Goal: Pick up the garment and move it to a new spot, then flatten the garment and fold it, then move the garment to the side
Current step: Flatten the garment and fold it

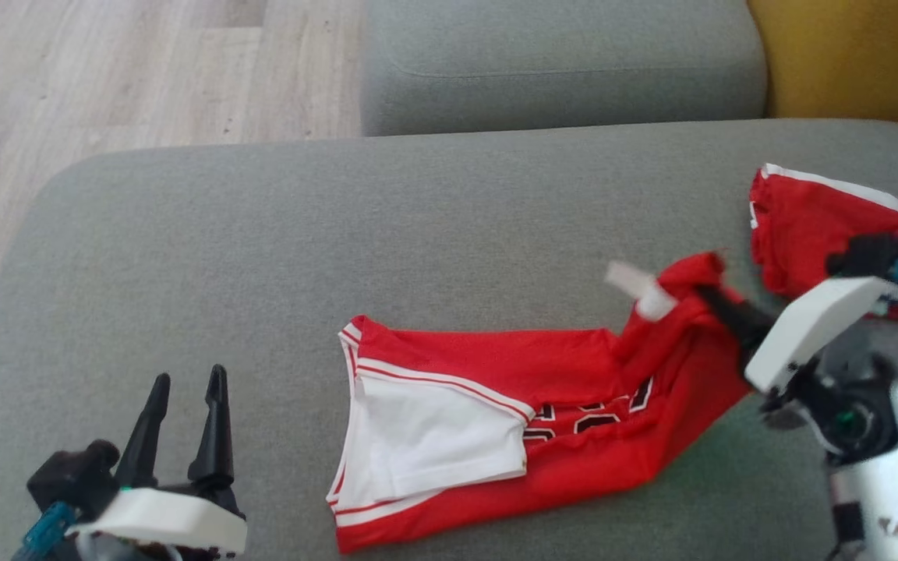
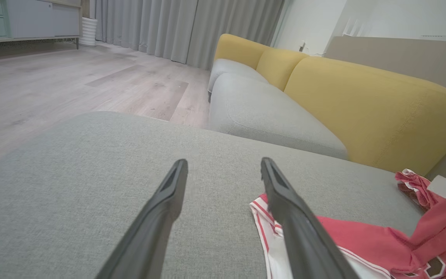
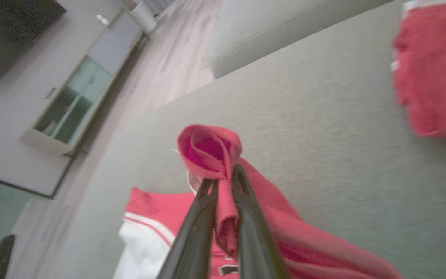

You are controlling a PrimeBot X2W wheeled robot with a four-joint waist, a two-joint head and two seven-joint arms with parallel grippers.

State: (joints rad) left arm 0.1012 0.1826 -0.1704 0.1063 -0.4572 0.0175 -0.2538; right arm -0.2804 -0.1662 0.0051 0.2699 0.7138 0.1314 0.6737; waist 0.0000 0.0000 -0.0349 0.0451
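We note the right hand closed narrow on a bunched red fold of the garment, the cloth pinched between its two dark fingers and rolled into a knot just beyond the fingertips. From that grip the garment, a red jersey with white trim and dark lettering, trails away to the hand's left across the grey sofa seat, lifted at the pinched end and lying flat further out, with a white panel folded over at the far end. A white tag sticks out just beside the gripped fold. A second red piece lies apart on the seat, beyond the right hand and to its right. The left hand stands wide and holds nothing, hovering low over bare seat; the garment's trimmed edge lies just to its right, partly behind the right-side finger
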